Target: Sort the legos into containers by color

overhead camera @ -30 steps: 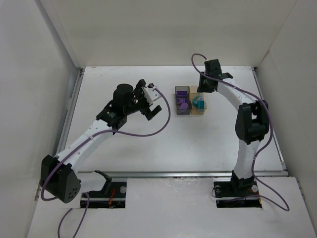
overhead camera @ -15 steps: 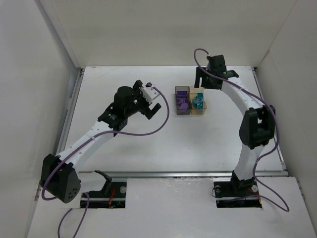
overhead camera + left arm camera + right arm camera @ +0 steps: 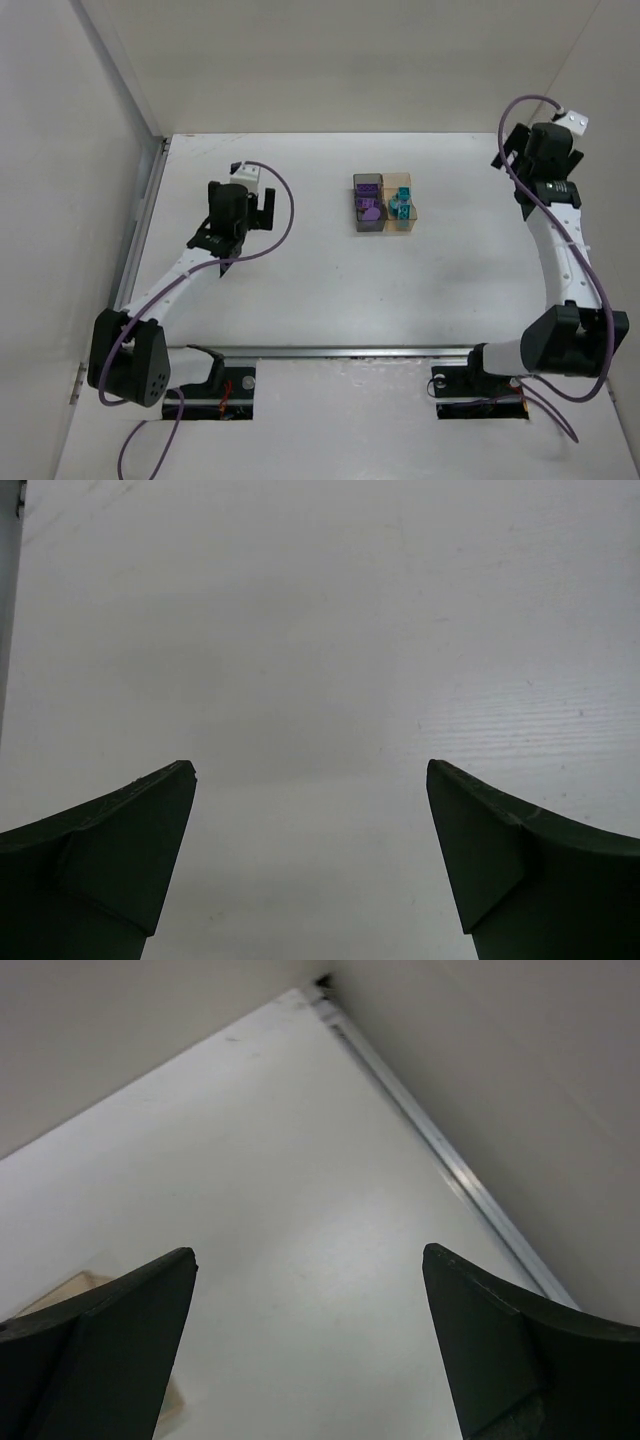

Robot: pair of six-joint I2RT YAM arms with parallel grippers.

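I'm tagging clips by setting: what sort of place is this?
Likely a robotics lab test cell, not a home: a white table boxed in by plain white walls, two robot arms bolted at its near edge, and small containers of legos on it.

White table, plain white walls

Lab robot cell. White worktop boxed by plain white panels; aluminium rail; bolted left arm, right arm; purple cable.
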